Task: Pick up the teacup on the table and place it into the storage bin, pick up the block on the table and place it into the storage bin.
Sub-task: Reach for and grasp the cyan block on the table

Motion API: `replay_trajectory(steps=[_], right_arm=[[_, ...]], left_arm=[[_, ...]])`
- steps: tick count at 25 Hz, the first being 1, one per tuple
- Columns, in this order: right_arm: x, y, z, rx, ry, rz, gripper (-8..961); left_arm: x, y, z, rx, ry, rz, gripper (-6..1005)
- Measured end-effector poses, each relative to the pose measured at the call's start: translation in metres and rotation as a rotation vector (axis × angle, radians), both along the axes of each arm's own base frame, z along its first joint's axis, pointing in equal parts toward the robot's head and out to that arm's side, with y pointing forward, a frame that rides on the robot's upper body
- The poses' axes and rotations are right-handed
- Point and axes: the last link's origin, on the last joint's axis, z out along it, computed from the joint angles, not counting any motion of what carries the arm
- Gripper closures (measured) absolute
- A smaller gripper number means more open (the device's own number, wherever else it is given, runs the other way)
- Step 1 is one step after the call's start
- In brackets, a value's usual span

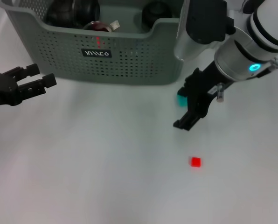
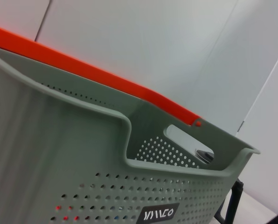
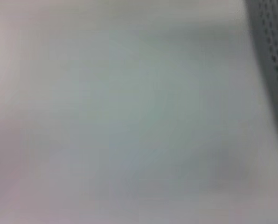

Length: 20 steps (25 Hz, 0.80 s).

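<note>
Head view shows both arms; left wrist view shows only the grey-green perforated plastic storage bin [image 2: 106, 186] w/ an orange edge behind its rim; right wrist view is blurred, just white table [image 3: 129, 121] and a bin corner.

Right gripper [image 1: 191, 112] hangs just in front of the bin's right corner, over a small teal block [image 1: 181, 99] part hidden beside its fingers; fingers are wide open. Small red cube block [image 1: 195, 162] lies alone, near and below that gripper. Two blocks total.

Left gripper [image 1: 38, 79], fingers spread and holding nothing, sits at the left edge, apart from the bin.
</note>
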Motion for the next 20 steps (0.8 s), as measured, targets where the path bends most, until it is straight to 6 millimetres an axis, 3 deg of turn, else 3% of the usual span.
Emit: replay_trajectory(steps=[20], right_arm=[[0.027, 0.027, -0.026, 0.160, 0.033, -0.122, 8]], left_arm=[[-0.004, -0.003, -0.001, 0.012, -0.012, 0.024, 139]])
